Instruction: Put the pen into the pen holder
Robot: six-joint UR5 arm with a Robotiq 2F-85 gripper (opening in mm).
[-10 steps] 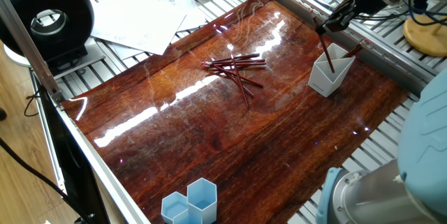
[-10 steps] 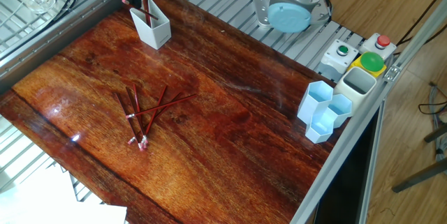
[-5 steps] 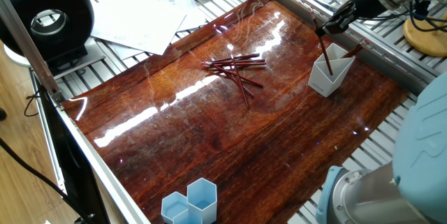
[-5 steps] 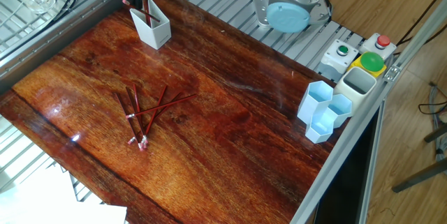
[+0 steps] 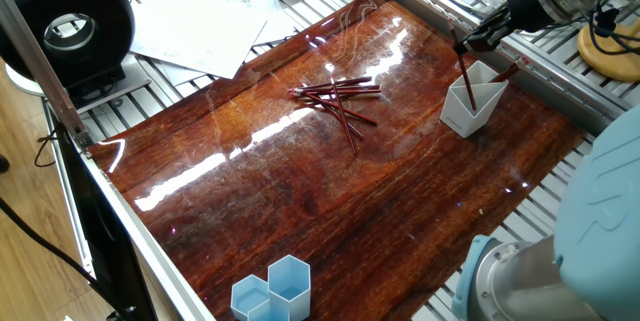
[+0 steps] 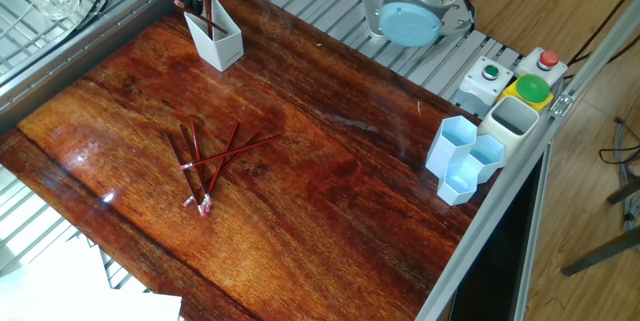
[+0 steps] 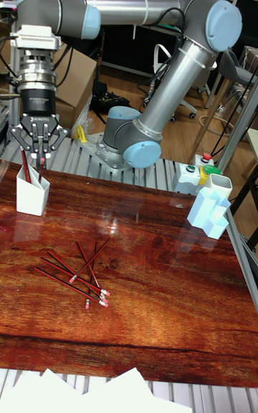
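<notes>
**Ana:** At the near edge, what's closest to us?

**Ben:** Some white sheets of paper, hanging over the front of the glossy reddish-brown wooden tabletop. I can't count them, because they overlap.

**Ana:** And just past those?

**Ben:** A heap of loose dark red pens, lying flat and crossed over each other. I make it five or six, but they're too tangled for me to be sure. A few have pale tips pointing towards us.

**Ana:** What's over on the right?

**Ben:** Three light blue hexagonal plastic cups, joined in a cluster at the table's edge. One pale rectangular cup sits right against them. They're well apart from the heap.

**Ana:** Where's the one that matters?

**Ben:** In the far left corner. That's the small white angular plastic pen holder with the slanted rim, standing upright. It has two pens in it. One dark red pen stands nearly straight, with its top just under the arm's tool. A second pen leans against the rim.

**Ana:** Does the arm have hold of the straight one?

**Ben:** The black two-finger gripper hangs directly above the holder, pointing down. Its linkages are splayed out to both sides. The fingertips are right at the top of the pen, and they're pinching it.

**Ana:** And behind that?

**Ben:** One grey and pale blue arm, bolted down beyond the far edge of the table.
</notes>
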